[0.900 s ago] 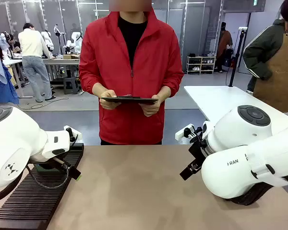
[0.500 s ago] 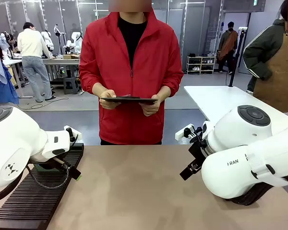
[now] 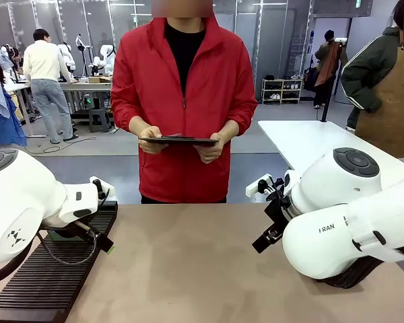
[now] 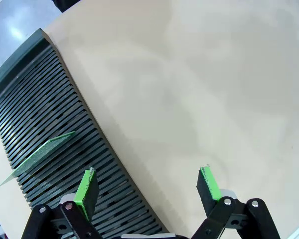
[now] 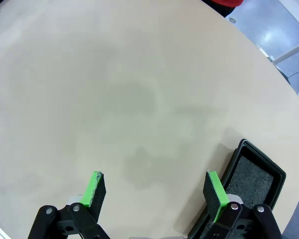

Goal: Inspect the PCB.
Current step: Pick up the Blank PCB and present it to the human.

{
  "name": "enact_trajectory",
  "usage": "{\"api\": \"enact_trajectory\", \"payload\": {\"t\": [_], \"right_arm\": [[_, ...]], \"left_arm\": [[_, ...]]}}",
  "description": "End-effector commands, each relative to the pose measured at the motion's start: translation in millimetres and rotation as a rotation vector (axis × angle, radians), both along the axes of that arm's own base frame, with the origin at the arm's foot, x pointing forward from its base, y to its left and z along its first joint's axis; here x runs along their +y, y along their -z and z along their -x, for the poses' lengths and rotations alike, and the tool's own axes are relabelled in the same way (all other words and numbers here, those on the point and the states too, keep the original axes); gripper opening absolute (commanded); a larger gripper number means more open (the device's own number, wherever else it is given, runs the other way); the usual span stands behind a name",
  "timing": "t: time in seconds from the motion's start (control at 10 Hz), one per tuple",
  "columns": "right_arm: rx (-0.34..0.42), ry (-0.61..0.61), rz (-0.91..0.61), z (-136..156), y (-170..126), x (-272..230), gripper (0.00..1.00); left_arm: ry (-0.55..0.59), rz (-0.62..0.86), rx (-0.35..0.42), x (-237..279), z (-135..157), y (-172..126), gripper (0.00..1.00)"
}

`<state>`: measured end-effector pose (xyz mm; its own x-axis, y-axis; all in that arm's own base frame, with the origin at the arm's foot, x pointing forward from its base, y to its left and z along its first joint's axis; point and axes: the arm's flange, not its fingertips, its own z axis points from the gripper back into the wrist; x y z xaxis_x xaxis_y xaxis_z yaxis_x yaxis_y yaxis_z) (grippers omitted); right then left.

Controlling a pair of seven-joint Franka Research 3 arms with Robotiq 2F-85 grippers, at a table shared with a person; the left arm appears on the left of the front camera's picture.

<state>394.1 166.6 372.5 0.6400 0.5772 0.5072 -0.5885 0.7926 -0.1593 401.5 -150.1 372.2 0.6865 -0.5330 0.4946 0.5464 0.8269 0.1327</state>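
Beige tabletop [image 4: 189, 74] spreads beneath both arms. Over it the left claw [image 4: 147, 172] hangs wide open, holding nothing. Near one of its fingers the PCB [image 4: 39, 158] stands on edge, tilted, in a slot of the black ribbed rack [image 4: 50, 99]. The right claw [image 5: 154, 175] is likewise spread wide and empty, with a black tray [image 5: 256, 181] beside one finger. At the far side a person [image 3: 183, 101] holds a flat dark board [image 3: 178, 140].

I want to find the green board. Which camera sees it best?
The left wrist view: the PCB stands on edge in the slotted rack. The front view gives that rack under the left arm; the right wrist view faces the table.
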Motion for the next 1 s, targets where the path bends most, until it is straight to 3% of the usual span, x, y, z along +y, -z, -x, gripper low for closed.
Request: {"api": "enact_trajectory", "payload": {"t": [0.0,0.4,0.7,0.9], "right_arm": [[0.000,0.001,-0.001,0,0,0,1.00],[0.000,0.000,0.000,0,0,0,1.00],[0.014,0.008,-0.100,7,-43,-14,1.00],[0.041,0.005,-0.188,9,-64,-31,1.00]], "left_arm": [[-0.001,0.000,0.000,0,0,0,1.00],[0.000,0.000,0.000,0,0,0,1.00],[0.035,0.074,-0.006,8,9,-33,1.00],[0.102,0.263,0.083,29,16,-53,1.00]]}}
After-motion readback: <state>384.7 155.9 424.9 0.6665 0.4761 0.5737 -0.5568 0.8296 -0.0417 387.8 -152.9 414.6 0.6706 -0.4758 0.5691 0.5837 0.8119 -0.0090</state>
